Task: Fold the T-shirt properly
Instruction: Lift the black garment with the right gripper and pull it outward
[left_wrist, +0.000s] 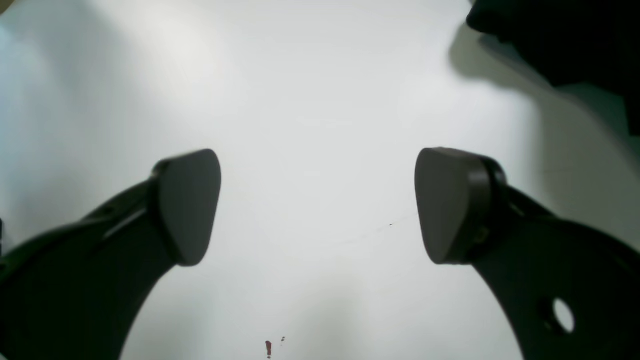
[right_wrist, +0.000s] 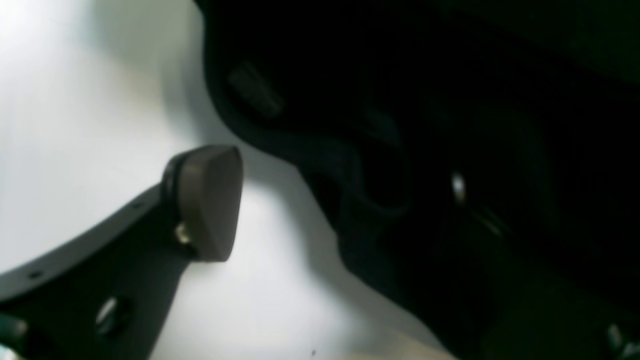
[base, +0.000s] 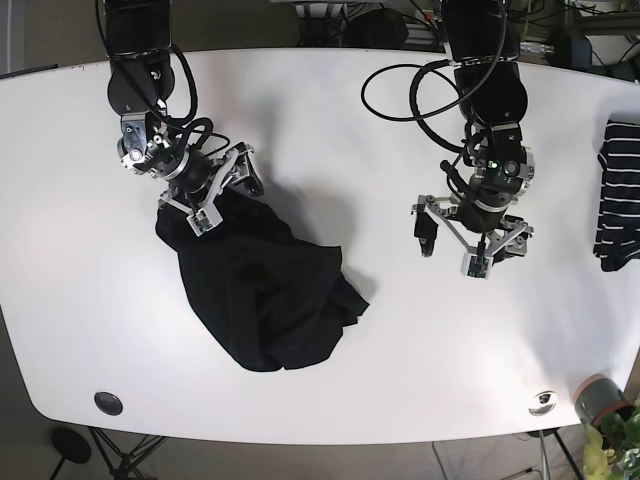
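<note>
With the crumpled black cotton T-shirt heaped at the white table's 8 o'clock, we should spread it flat first: right claw released at its top edge, left claw released, well apart

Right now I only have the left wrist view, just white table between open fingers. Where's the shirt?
Observer: The black T-shirt lies crumpled across the table from the left gripper, which hangs open over bare surface.
Operator: Is the other arm on it?
Observer: The right gripper is at the shirt's upper edge; whether it grips cloth, I cannot tell.
Operator: Anything else nearby?
Observer: A striped garment lies at the table's edge on your arm's side.
</note>
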